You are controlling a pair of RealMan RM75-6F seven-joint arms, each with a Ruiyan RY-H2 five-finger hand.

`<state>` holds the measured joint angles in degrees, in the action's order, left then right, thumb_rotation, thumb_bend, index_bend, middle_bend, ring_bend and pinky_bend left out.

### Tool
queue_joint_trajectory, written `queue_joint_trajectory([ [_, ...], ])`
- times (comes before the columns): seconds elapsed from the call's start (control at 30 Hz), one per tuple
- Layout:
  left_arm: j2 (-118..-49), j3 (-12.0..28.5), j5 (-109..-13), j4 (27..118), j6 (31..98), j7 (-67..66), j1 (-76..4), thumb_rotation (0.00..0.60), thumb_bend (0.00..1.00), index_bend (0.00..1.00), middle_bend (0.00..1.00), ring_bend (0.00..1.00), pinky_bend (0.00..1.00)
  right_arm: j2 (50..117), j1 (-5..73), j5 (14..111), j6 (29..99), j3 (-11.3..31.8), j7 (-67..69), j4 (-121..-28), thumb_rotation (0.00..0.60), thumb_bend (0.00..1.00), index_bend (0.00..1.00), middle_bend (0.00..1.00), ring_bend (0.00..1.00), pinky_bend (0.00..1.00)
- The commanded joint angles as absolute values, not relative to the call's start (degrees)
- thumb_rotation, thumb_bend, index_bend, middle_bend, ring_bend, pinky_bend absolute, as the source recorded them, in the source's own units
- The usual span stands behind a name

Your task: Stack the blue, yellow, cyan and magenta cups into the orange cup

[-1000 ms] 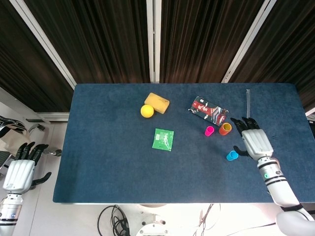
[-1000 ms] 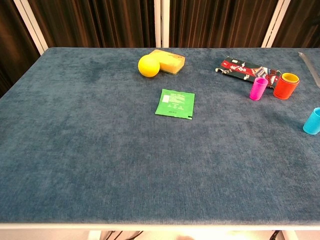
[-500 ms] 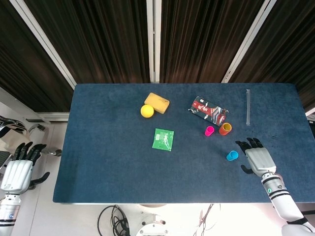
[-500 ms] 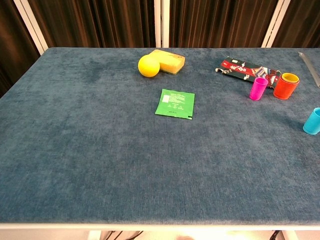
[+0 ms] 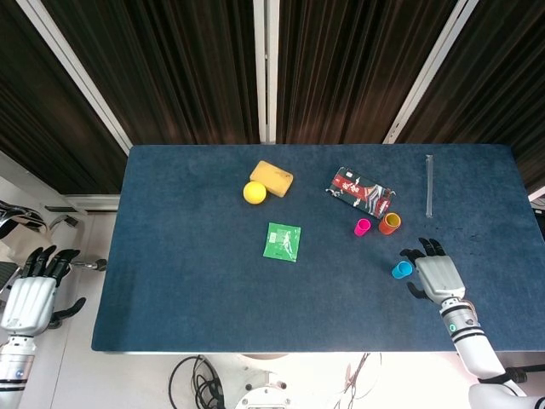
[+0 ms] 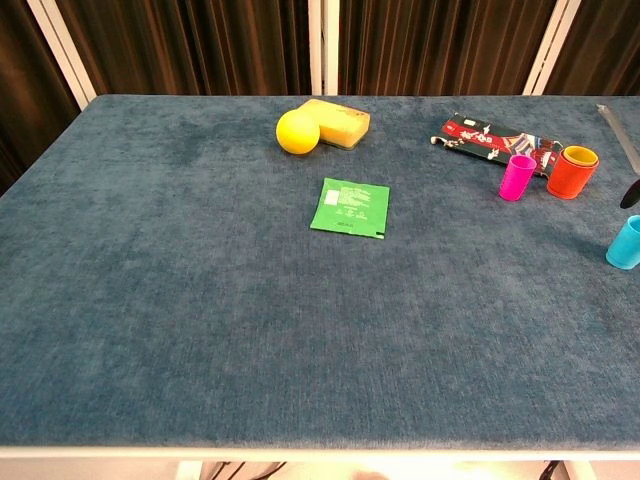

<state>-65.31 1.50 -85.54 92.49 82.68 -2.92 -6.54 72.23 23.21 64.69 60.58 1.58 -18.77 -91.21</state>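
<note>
No label is readable for you: the green packet (image 6: 350, 208) has small white print too fine to make out, and the red-black wrapper (image 6: 488, 138) shows white marks that are illegible.

Orange cup (image 6: 573, 172) is upright, with a yellow rim showing inside it, so the yellow cup seems to be nested in it; a blue one cannot be told. Its spot is right of the middle of the blue worktop (image 6: 200, 330). Magenta cup (image 6: 517, 177) is upright just to the left of the orange cup, apart from it. Cyan cup (image 6: 627, 242) is upright nearer you than the orange cup and a little right of it, well apart.

Your right hand (image 5: 436, 274) sits just right of the cyan cup, nearer than the orange cup, fingers spread, holding nothing; contact with the cyan cup cannot be told. Your left hand (image 5: 32, 294) hangs off the worktop, far left of the orange cup, fingers apart and empty.

The wrapper lies just behind the orange cup. Yellow ball (image 6: 297, 131) touches a sponge (image 6: 336, 122), far left of the orange cup.
</note>
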Motion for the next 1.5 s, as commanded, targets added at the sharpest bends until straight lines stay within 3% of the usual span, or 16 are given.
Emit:
queue_joint_trajectory([
  [0.03, -65.33, 1.51, -85.5, 92.45, 82.69, -2.88, -6.53, 0.6, 0.19, 0.15, 0.14, 0.03, 0.0, 72.65, 23.25, 64.47, 60.64, 1.85, -18.97, -90.99, 0.6, 0.28, 0.29, 0.32, 0.0, 0.0],
  [0.6, -65.29, 1.41, -85.47, 92.47, 82.84, -2.86, -6.35, 0.6, 0.19, 0.16, 0.14, 0.03, 0.0, 75.03, 23.37, 63.87, 60.57, 2.52, -19.9, -89.9, 0.6, 0.3, 0.34, 0.36, 0.01, 0.0],
  [1.1, -65.26, 1.25, -85.31, 92.24, 83.39, -2.56, -5.75, 0.6, 0.19, 0.16, 0.14, 0.03, 0.0, 76.48, 23.33, 63.6, 61.85, 3.43, -21.15, -89.15, 0.6, 0.33, 0.45, 0.44, 0.07, 0.0],
  [1.5, -65.47, 1.39, -85.58, 91.88, 83.42, -2.12, -5.86, 0.6, 0.19, 0.16, 0.14, 0.03, 0.0, 71.61, 24.62, 63.9, 65.13, 9.73, -17.39, -94.12, 0.6, 0.33, 0.47, 0.46, 0.08, 0.0],
])
